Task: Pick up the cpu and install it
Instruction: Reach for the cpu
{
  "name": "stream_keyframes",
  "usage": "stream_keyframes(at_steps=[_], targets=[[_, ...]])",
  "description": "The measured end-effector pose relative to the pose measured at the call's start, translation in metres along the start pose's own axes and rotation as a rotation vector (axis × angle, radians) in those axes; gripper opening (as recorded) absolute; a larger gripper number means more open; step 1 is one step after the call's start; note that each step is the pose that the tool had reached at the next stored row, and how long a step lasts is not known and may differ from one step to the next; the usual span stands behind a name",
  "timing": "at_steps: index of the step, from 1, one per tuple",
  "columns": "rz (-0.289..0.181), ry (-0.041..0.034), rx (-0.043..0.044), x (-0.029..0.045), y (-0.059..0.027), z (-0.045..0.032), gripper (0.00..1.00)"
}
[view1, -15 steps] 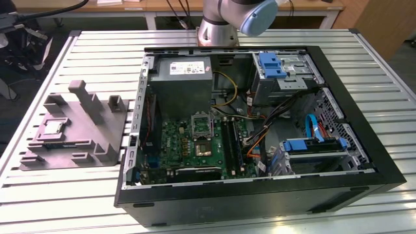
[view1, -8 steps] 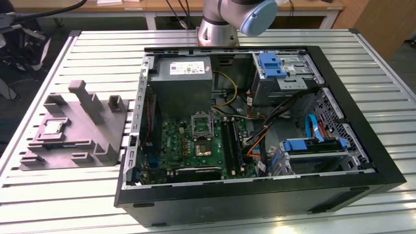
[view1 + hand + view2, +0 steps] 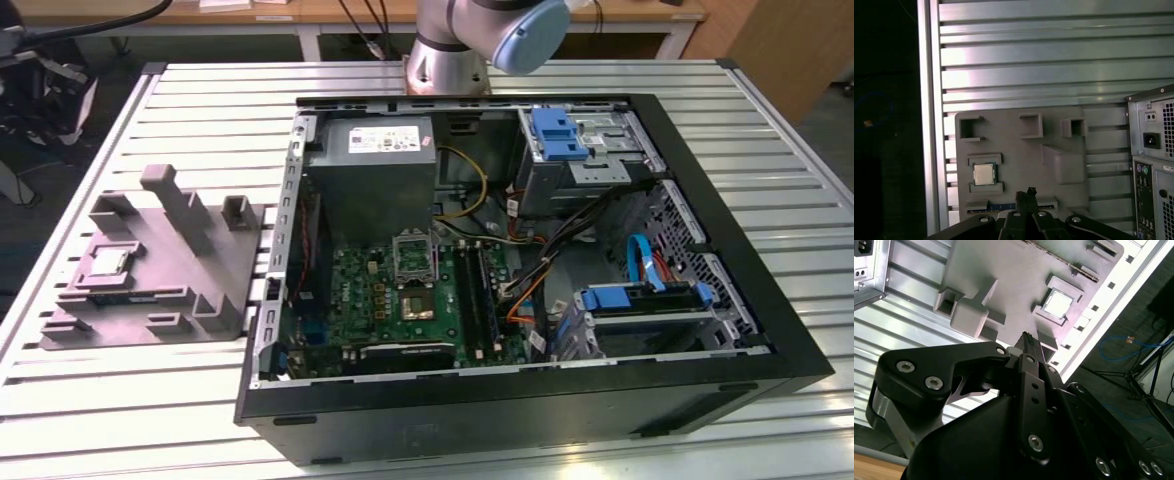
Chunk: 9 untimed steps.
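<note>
Black pincer (image 3: 1028, 193) — tips together — hangs over grey tray (image 3: 1014, 145) bearing the cpu (image 3: 983, 174).

Soft, even overhead light fills the exterior view: the slatted bench (image 3: 787, 180) looks bright, and the inside of the computer case (image 3: 534, 400) sits in shade. In the first wrist view pale glare streaks the slats, and past the bench edge all is near black. In the second wrist view the cpu (image 3: 1059, 304) glints white.
</note>
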<state>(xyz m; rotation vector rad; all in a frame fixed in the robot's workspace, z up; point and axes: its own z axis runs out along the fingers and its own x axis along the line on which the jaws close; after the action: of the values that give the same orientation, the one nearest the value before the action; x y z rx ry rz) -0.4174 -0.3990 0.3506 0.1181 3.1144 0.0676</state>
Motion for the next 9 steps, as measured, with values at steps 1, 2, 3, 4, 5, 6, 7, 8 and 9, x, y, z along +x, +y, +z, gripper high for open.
stream_keyframes(at_steps=[1, 2, 3, 4, 5, 6, 7, 8, 9], targets=[[0.0, 0.0, 0.0, 0.0007, -0.0001, 0.0001, 0.11], [0.0, 0.0001, 0.0, 0.0014, -0.0001, 0.0001, 0.11], [0.0, 0.0001, 0.0, 0.0021, -0.0002, 0.0001, 0.11], [0.0, 0.0001, 0.0, 0.0028, -0.0002, 0.0002, 0.11], [0.0, 0.0002, 0.0, 0.0035, -0.0003, 0.0003, 0.11], [0.0, 0.0002, 0.0, 0.0042, -0.0003, 0.0003, 0.11], [0.0, 0.0002, 0.0, 0.0049, -0.0004, 0.0003, 0.11], [0.0, 0.0002, 0.0, 0.0057, -0.0005, 0.0004, 0.11], [0.0, 0.0002, 0.0001, 0.0065, -0.0005, 0.0004, 0.11]])
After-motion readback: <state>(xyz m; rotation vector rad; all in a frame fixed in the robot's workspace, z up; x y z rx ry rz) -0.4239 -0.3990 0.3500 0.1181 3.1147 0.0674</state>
